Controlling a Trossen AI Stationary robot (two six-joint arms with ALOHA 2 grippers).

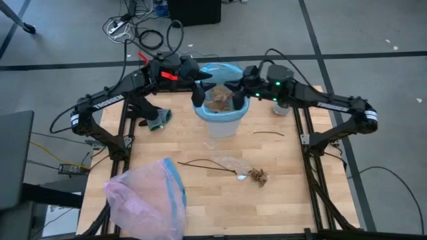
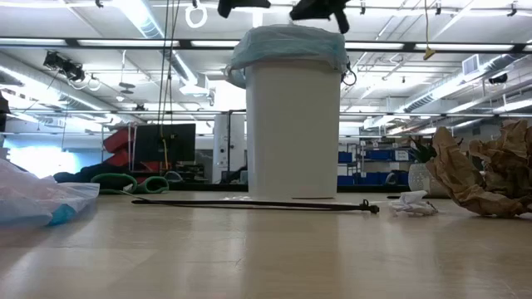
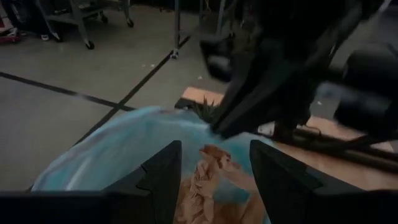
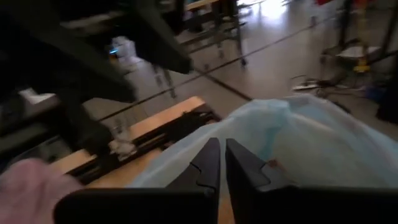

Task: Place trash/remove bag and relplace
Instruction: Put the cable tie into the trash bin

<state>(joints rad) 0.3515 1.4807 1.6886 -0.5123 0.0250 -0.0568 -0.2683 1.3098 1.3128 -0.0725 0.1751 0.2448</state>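
Wooden table [image 1: 287, 200]: left gripper [image 1: 198, 94] jaws open, right gripper [image 1: 237, 98] jaws nearly closed, over bag [image 1: 220, 113].

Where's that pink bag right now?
In the high view the pink bag lies at the table's near left corner, on the left arm's side, well away from the bin; the nearest litter is a long twig.

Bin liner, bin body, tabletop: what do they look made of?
Bin liner: thin light-blue plastic film, translucent; it crinkles and folds over the rim in the low view. Bin body: smooth matte white, probably moulded plastic, though the look leaves it open. Tabletop: pale wood with visible grain and plank strips, likely butcher block, satin finish.
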